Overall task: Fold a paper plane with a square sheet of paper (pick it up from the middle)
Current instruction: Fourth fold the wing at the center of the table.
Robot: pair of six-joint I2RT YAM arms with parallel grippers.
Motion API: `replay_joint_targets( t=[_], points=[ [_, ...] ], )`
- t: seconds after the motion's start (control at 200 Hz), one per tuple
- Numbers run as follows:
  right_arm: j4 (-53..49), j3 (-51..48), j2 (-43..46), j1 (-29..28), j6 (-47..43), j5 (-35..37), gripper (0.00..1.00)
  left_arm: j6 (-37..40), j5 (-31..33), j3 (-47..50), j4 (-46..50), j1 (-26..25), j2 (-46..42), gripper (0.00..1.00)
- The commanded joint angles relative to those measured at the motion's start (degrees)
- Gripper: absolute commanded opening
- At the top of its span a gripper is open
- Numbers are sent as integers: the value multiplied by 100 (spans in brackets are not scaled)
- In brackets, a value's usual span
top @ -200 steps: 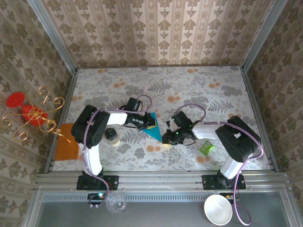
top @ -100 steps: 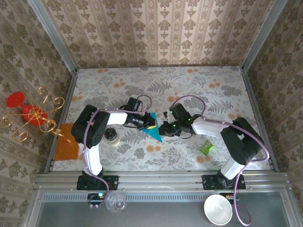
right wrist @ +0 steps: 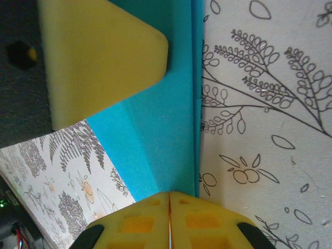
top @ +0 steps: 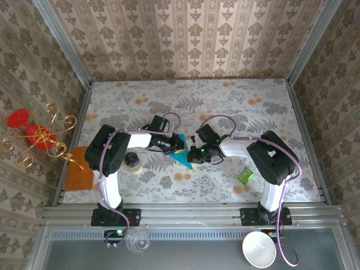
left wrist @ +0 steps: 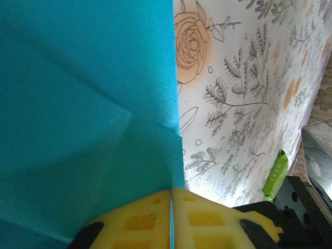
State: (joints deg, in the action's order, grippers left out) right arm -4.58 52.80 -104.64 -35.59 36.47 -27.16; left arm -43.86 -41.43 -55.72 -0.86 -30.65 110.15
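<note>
Left gripper and right gripper both clamped on paper. Creased triangle done; narrowing and wing folds likely remain.

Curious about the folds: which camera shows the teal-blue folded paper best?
Left wrist view: the teal-blue folded paper looms large, creases plain. Right wrist view shows a narrower strip; top view, a small, partly covered triangle.
</note>
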Motion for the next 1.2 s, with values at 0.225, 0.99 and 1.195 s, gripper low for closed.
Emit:
replay_joint_targets(
  t=[0.225,0.99,1.195],
  points=[
    [-861,-138,-222,-18,-272,516,9,119,409,159,358,-230,-752,13],
    [-1528,-406,-513,61,-762,955,9,708,1032,-296,1086,306,-2,12],
    [-1438,-555,-533,92,-687,962,9,1272,1038,-787,1511,1045,307,13]
  ],
)
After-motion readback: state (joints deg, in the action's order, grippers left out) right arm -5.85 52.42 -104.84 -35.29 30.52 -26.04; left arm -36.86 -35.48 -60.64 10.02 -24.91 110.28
